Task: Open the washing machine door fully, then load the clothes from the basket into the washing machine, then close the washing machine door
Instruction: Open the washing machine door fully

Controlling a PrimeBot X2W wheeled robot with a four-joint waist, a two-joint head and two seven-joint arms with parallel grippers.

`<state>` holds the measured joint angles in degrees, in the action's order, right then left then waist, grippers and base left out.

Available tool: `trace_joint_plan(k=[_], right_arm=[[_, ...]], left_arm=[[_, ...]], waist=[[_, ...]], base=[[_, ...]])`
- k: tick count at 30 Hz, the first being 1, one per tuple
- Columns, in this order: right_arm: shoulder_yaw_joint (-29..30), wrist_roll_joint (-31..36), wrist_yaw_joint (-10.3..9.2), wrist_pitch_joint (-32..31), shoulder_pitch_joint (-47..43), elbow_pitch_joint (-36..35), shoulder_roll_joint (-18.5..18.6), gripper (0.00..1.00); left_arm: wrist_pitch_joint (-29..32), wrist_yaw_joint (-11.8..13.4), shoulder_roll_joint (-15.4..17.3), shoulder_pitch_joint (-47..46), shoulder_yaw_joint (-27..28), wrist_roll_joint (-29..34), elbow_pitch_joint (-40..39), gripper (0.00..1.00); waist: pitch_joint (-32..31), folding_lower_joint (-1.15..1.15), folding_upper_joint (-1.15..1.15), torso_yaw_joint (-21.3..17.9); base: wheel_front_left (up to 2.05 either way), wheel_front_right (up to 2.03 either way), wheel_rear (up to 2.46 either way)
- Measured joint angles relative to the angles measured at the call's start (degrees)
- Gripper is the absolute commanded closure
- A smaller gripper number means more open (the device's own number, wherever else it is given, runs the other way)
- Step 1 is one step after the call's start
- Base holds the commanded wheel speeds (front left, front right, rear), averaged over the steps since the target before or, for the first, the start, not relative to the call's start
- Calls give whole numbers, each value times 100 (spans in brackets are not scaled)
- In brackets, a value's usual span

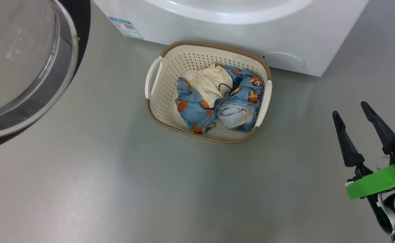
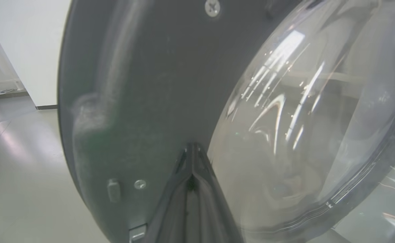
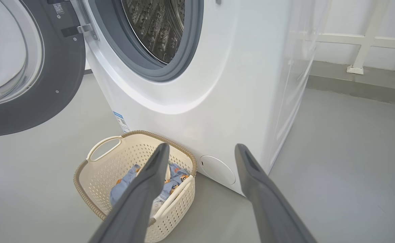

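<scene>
Washing machine door (image 3: 58, 84): open wide, standing off to the left of the washing machine (image 3: 238, 74). Dark inner face and clear glass bowl (image 2: 302, 135) turned toward the cameras. Hinge side against the machine's front panel, as seen in the right wrist view. Mouth of the machine uncovered: steel perforated drum (image 3: 156, 27) ringed by grey-blue rubber seal (image 3: 183, 67).

Left gripper (image 2: 191, 148): jaws together, tip to tip. Tips right up at the door's dark inner face, just beside the edge of the glass bowl. Touching or barely off it: cannot tell.

Right gripper (image 1: 349, 108): jaws wide apart, in the air above the grey floor (image 1: 82, 185), well to the right of the basket (image 1: 170, 67). Green band (image 1: 376, 182) around its base.

Basket: upright on the floor, just in front of the machine's lower front. Far rim just beside the white panel, between the blue label sticker (image 1: 126, 27) on the left and the round cover plate (image 1: 283, 60) on the right.

Clothes (image 1: 197, 108): all in the basket, bunched toward its right half in the head view. Blue denim-like fabric with orange bear prints; cream-white piece (image 1: 211, 84) lying on top toward the far side, with a thin black loop (image 1: 224, 88) at its edge. Paler blue fold (image 1: 234, 116) at the near right. In the right wrist view, partly hidden behind one dark finger.
</scene>
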<state>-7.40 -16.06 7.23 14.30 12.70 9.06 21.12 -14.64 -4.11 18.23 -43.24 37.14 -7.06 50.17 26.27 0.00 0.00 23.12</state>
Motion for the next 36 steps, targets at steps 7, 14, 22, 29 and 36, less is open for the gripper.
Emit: trace_joint_plan(k=[7,14,22,29,36], right_arm=[[-7,-1,0,0,-15,88,-175,0],[-9,-11,0,0,-142,112,-324,0],[-5,-62,1,0,-427,125,-516,0],[14,-63,1,0,-527,85,-664,0],[131,-66,0,0,-728,42,-768,0]], left_arm=[[0,-244,-208,130,68,-52,-170,100],[0,-311,-546,751,-99,-144,-598,100],[0,-341,-823,1649,-1165,-746,-1564,78],[1,-341,-755,2465,-2086,-1067,-2387,0],[1,-341,-680,2961,-2854,-1348,-2905,0]], waist=[[-333,0,0,19],[-760,-1,0,40],[-1259,-1,0,23],[-1533,-1,0,-209],[-1676,-1,0,-583]], base=[[0,0,0],[0,0,0],[0,0,0],[0,0,0],[0,0,0]])
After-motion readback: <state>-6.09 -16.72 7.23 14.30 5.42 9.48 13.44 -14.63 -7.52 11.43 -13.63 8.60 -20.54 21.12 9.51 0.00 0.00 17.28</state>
